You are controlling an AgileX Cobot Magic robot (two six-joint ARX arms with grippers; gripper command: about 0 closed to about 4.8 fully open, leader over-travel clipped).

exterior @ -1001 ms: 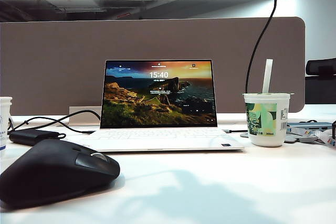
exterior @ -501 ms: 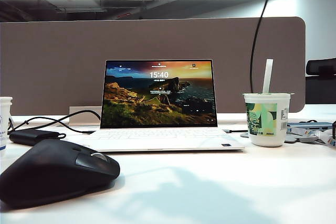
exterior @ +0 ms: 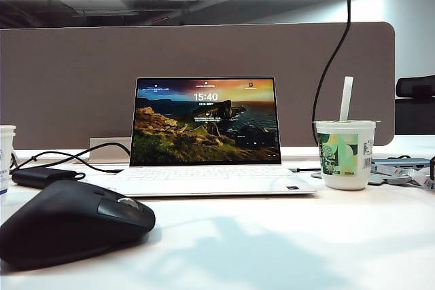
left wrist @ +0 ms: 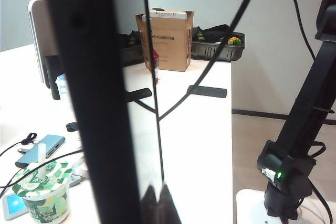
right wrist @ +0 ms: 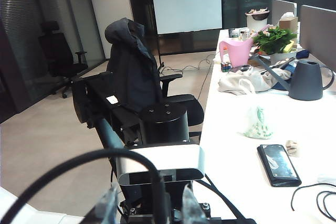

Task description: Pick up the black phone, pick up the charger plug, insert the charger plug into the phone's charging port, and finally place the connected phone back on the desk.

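The black phone (left wrist: 94, 103) fills the left wrist view, nearly edge-on, its glossy screen mirroring the room. My left gripper (left wrist: 157, 205) is shut on its near end, high above the desk (exterior: 285, 236) and out of the exterior view. The thin black charger cable (left wrist: 210, 72) arcs down behind the phone; the charger plug's tip and the charging port are hidden. In the exterior view the cable (exterior: 326, 66) hangs from the top edge. My right gripper (right wrist: 151, 203) is open, with the cable (right wrist: 157, 192) running loose between its clear fingers (right wrist: 110, 205).
On the desk stand an open laptop (exterior: 204, 134), a black mouse (exterior: 68, 225), a power brick (exterior: 41, 176) and a cup with a straw (exterior: 345, 151). A silver camera unit (right wrist: 160, 163) sits just beyond the right gripper; a flat black device (right wrist: 278, 165) lies further off.
In the exterior view the hanging cable has swung left at its top and now bows more. Everything on the desk is where it was.
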